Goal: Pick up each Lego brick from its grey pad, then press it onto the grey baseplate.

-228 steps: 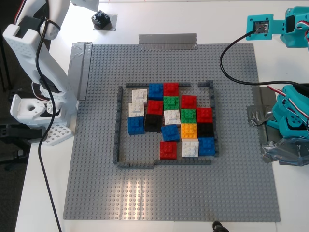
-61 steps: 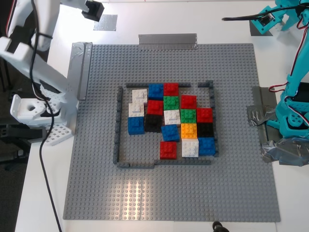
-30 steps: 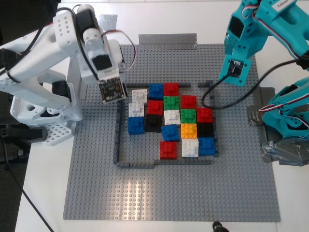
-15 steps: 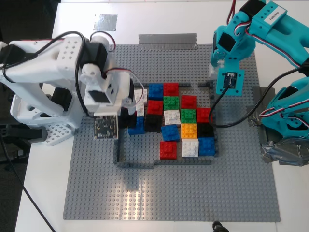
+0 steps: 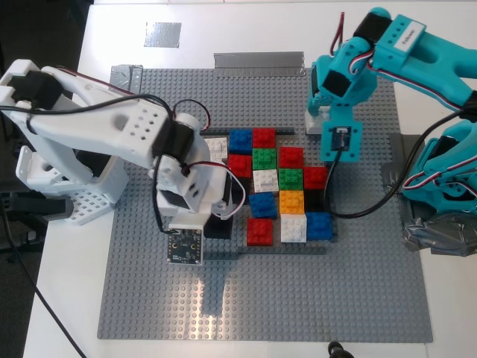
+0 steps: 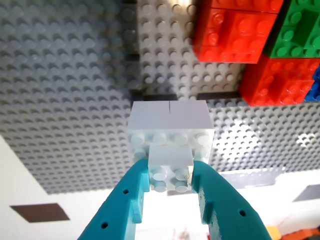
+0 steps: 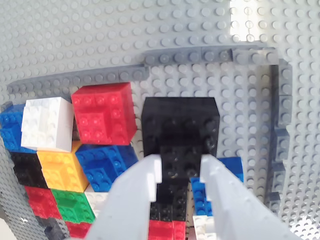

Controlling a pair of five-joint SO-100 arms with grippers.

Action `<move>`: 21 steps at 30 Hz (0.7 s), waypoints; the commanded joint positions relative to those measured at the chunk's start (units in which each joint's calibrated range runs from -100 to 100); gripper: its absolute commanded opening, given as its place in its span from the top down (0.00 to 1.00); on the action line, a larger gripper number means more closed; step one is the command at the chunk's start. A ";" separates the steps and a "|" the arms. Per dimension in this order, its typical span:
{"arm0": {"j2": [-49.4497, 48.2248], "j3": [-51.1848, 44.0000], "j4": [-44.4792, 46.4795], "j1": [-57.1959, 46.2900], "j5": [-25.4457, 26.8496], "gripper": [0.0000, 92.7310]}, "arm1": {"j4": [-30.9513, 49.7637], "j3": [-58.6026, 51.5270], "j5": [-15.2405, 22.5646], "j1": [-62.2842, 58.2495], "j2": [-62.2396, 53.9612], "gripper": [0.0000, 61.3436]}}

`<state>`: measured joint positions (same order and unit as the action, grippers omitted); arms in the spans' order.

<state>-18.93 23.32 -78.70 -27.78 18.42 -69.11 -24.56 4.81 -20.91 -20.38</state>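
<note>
Gripping the white Lego brick (image 6: 171,172) between narrowed fingers, my first gripper (image 6: 171,200) hangs over the grey baseplate (image 5: 149,298) beside the dark-grey frame (image 7: 200,56). My second gripper (image 7: 181,187) clamps the black Lego brick (image 7: 180,131) inside that frame, beside a red brick (image 7: 103,117).

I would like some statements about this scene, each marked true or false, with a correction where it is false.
1. My first gripper holds a white brick. True.
2. My second gripper holds a red brick. False: it holds a black brick.
3. The grey pad in the exterior view has a brick on it. False: it is bare.
4. A dark-grey frame borders the coloured bricks on the grey baseplate. True.
</note>
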 commanded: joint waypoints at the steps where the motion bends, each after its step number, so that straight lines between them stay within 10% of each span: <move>1: 3.57 -1.51 2.45 0.33 -1.40 1.00 | 5.07 -0.13 -1.17 1.07 2.87 1.00; 21: 10.61 -10.00 2.86 3.23 -5.36 1.00 | 8.73 1.95 -5.91 9.12 10.08 1.00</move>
<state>-8.03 15.90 -76.00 -25.19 13.93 -60.74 -26.02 -0.56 -12.82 -9.84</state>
